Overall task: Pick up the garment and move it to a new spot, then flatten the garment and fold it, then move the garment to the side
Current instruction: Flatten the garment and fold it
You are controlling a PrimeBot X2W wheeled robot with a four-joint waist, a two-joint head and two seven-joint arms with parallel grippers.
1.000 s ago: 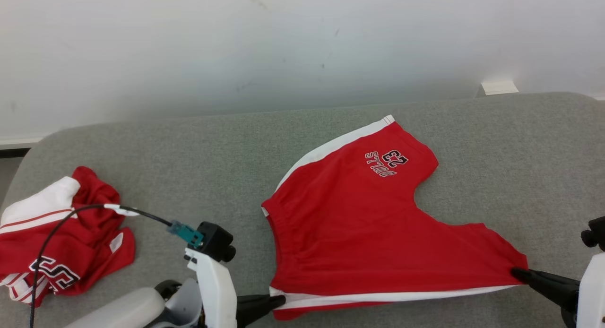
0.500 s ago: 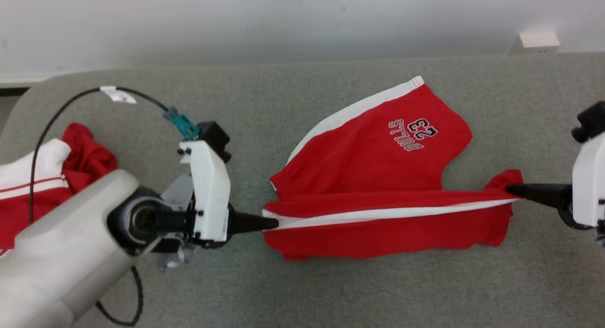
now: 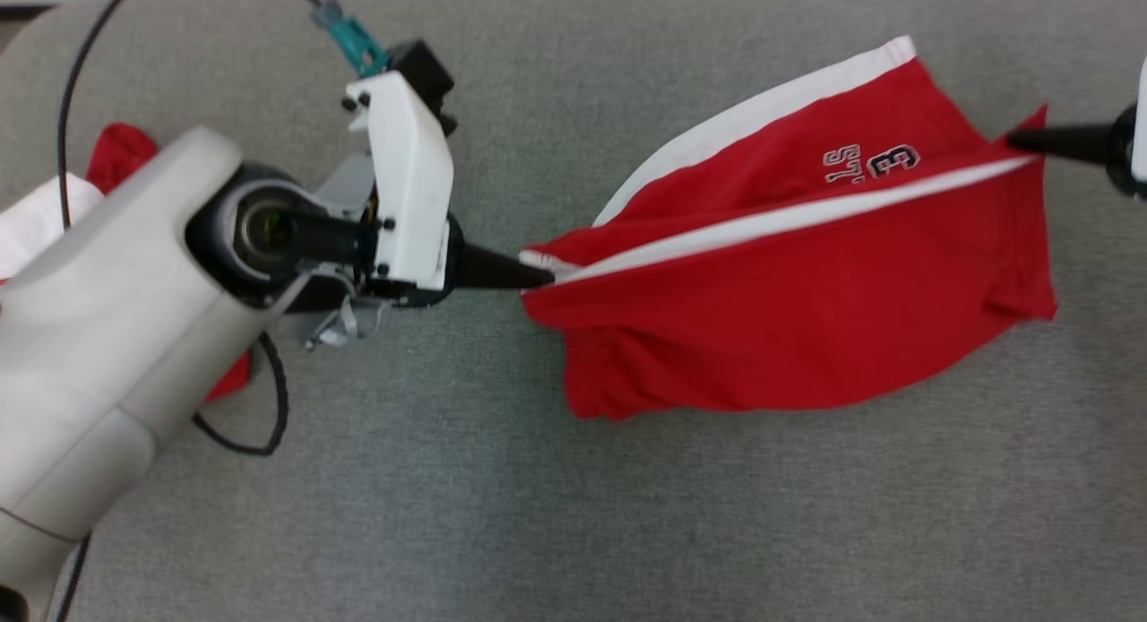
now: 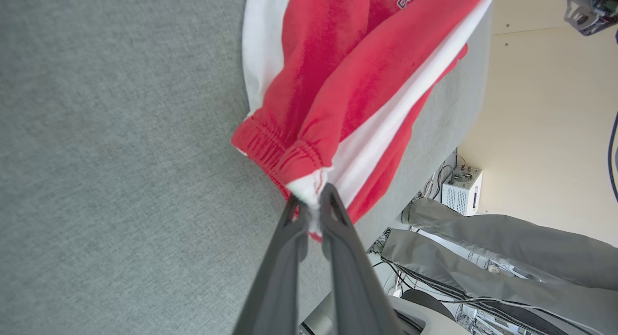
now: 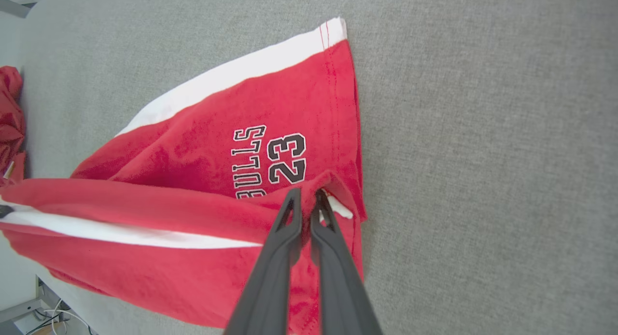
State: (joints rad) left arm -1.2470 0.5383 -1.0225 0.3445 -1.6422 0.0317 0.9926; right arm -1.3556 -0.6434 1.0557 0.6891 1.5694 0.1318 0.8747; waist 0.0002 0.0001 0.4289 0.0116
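The garment (image 3: 789,308) is a pair of red shorts with white side stripes and black "BULLS 23" lettering, on the grey padded table (image 3: 538,514). My left gripper (image 3: 538,277) is shut on its waistband corner (image 4: 309,185). At the far right my right gripper (image 3: 1017,140) is shut on the hem of the near leg (image 5: 318,190). The near half hangs lifted between the two grippers and drapes over the far leg, whose lettering (image 5: 270,161) is partly covered.
A second crumpled red-and-white garment (image 3: 112,151) lies at the table's left, partly behind my left arm. A black cable (image 3: 269,416) loops beside that arm. Past the table edge, the left wrist view shows cables and a white box (image 4: 461,190) on the floor.
Both grippers have carried the near edge of the shorts away from me, over the far leg. The camera has tilted down, so the wall has left the picture.
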